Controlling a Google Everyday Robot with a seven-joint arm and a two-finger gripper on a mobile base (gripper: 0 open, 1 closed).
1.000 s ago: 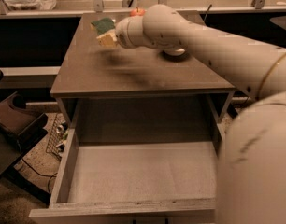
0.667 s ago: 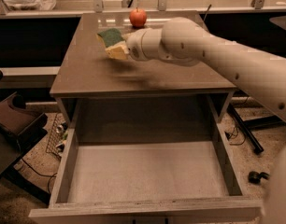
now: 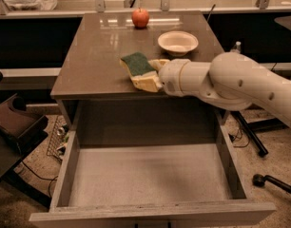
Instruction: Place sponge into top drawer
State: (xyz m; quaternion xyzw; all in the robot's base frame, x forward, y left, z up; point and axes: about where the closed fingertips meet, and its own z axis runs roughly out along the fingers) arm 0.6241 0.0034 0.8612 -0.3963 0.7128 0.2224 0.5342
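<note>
**Item 1.** Small rectangular sponge (image 3: 137,63), dark green scouring layer over pale yellow foam. We log it clamped between the jaws of the cream two-finger gripper (image 3: 152,74), above the front edge of the grey-brown cabinet surface (image 3: 95,61).

**Change.** A second ago it hung nearer 12 o'clock. It has since travelled toward 6 o'clock, closer to the drawer. We judge the carry to be under way, with release not yet due.

**Item 2.** Wide, shallow wooden top drawer (image 3: 150,175), pulled open at 6 o'clock of the sponge, its floor bare.

**Nearby.** Round red apple (image 3: 140,17) at 12 o'clock and pale shallow bowl (image 3: 178,42) at 1 o'clock, both apart from the sponge.

**Obstruction.** We see only the surface's front lip, which must be passed before lowering.
</note>
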